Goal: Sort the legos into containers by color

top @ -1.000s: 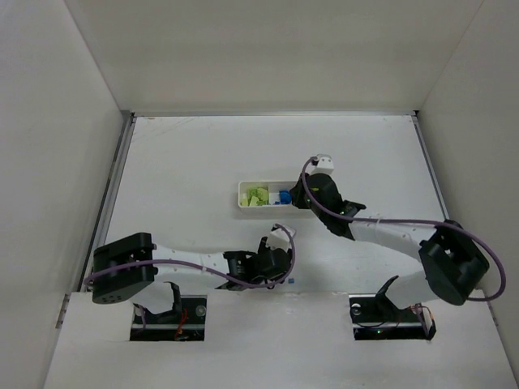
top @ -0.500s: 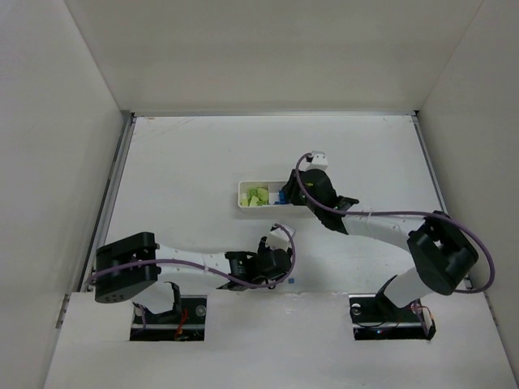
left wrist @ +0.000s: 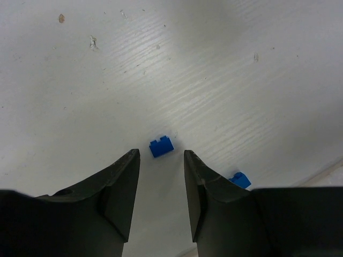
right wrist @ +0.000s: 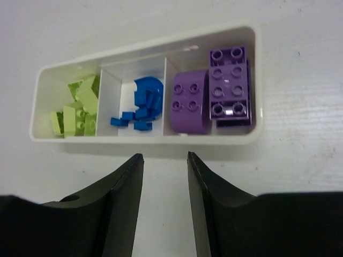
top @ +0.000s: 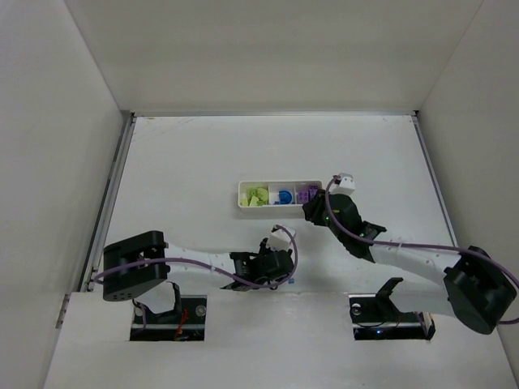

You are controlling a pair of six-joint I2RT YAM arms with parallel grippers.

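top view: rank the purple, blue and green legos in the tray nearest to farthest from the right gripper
1. purple legos, right end of the tray, by the right gripper
2. blue legos, middle
3. green legos, left end

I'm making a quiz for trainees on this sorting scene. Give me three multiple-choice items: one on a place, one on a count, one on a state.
1. In the right wrist view, which compartment of the tray holds the purple bricks? A. left B. middle C. right
2. How many loose blue bricks lie on the table in the left wrist view? A. none B. two C. five
3. How does the right pincer stand? A. open, empty B. shut on a green brick C. shut on the tray
Key: 1 C, they fill the right end. 2 B, one mid-picture, one lower right. 3 A, a clear gap, nothing held.
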